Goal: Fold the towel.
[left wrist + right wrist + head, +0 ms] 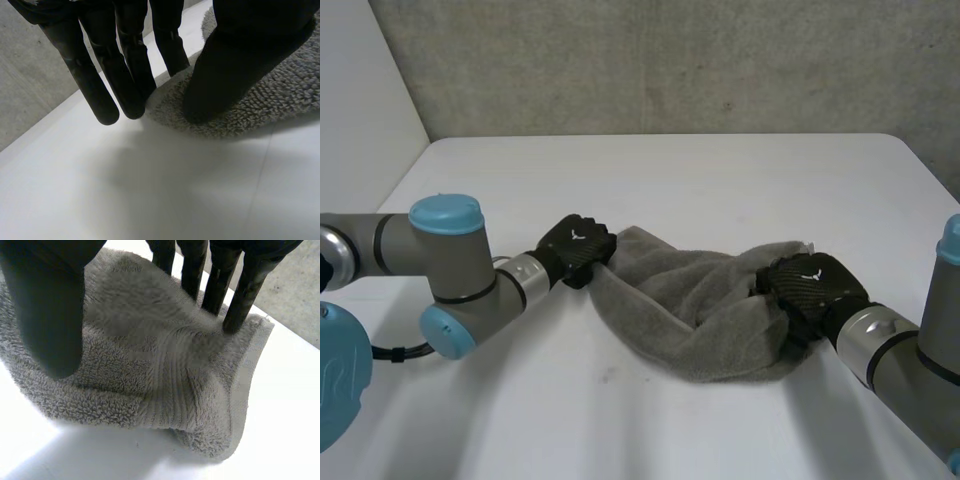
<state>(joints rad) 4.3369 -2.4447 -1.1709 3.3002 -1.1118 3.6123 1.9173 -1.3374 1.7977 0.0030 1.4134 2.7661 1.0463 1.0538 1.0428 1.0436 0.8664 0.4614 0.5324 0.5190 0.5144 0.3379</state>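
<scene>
A grey towel [690, 310] lies bunched in the middle of the white table [670, 180]. My left hand [578, 245] is at the towel's left end. In the left wrist view the thumb [240, 65] presses down on the towel [280, 95] while the straight fingers [115, 75] stand just past its rim, pinching the edge between them. My right hand [815, 285] rests on the towel's right end. There its straight fingertips [235, 305] touch the folded towel [150, 370] near a corner, and the thumb [50, 315] hovers apart above the cloth.
A grey wall [670, 60] runs behind the table's far edge. Bare tabletop lies in front of the towel and beyond it. My left arm [440, 260] lies low across the table's left side, and the right arm [910, 350] comes in at the near right.
</scene>
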